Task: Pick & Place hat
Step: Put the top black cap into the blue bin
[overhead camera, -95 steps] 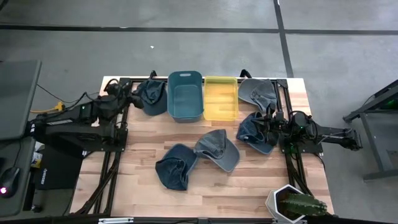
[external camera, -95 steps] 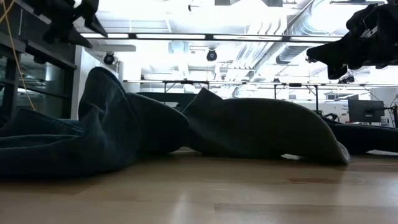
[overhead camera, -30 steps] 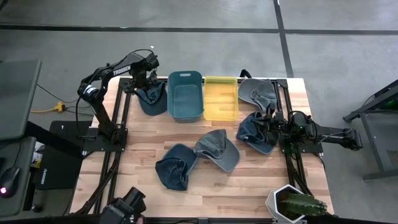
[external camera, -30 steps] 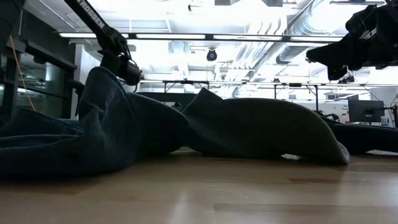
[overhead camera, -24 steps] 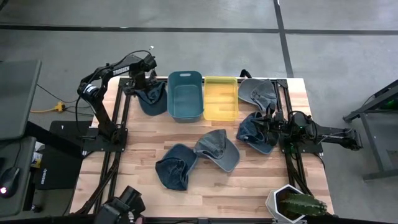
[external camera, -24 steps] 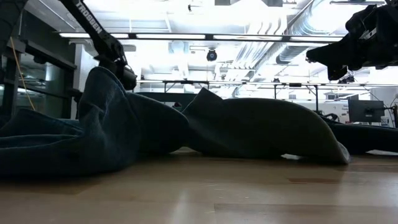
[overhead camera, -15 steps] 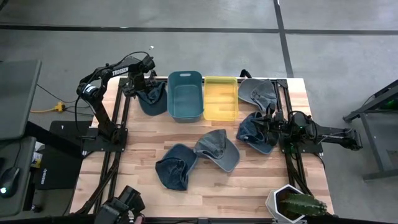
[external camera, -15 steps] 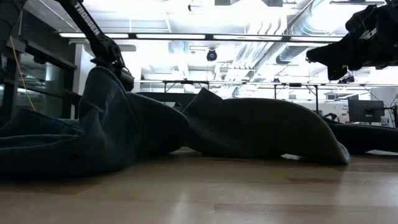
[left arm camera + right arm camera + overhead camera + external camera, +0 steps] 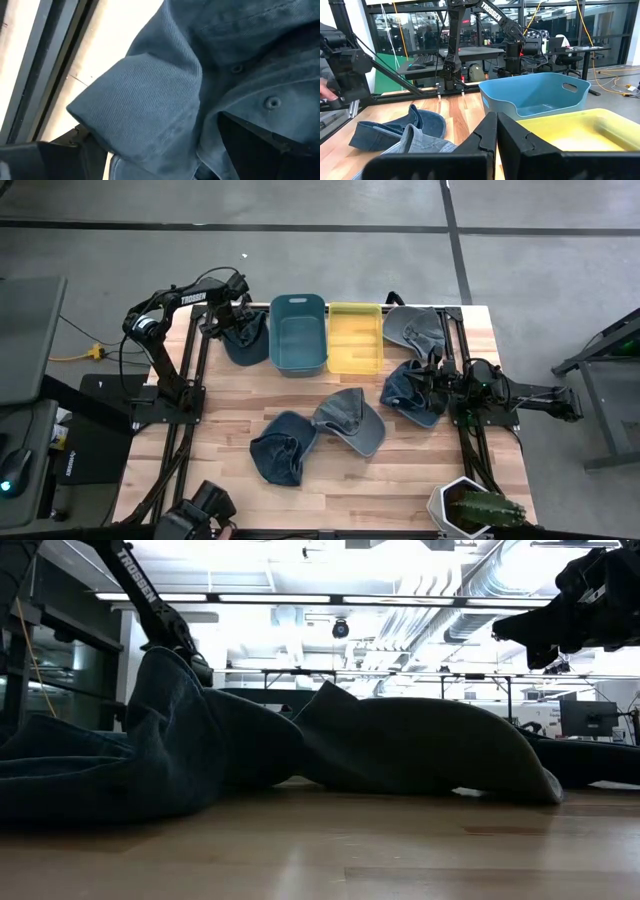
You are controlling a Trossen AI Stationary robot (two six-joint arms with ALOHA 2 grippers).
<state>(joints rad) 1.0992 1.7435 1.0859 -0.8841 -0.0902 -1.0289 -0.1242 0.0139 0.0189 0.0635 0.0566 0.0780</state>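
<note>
Hats lie scattered over a wooden surface (image 9: 330,485), and we see five of them from above. The left pincer (image 9: 240,320) is at the far left corner, down over a dark blue hat (image 9: 247,338) that sits just beside the teal bin (image 9: 298,332). In the left wrist view this hat's blue cloth (image 9: 165,100) fills almost everything, with the pincer's dark fingers (image 9: 260,150) spread wide on either side of a fold. We cannot tell whether they touch the cloth or grip it.

Next to the teal bin stands a yellow bin (image 9: 355,337), and beyond it a grey hat (image 9: 413,328) lies at the far right corner. The right pincer (image 9: 437,383) waits at the right edge, fingers pressed together and holding nothing, just beside another dark blue hat (image 9: 410,392). Two more hats, one grey-blue (image 9: 350,420) and one dark blue (image 9: 282,447), lie touching near the middle. A potted cactus (image 9: 470,510) stands at the near right corner.
</note>
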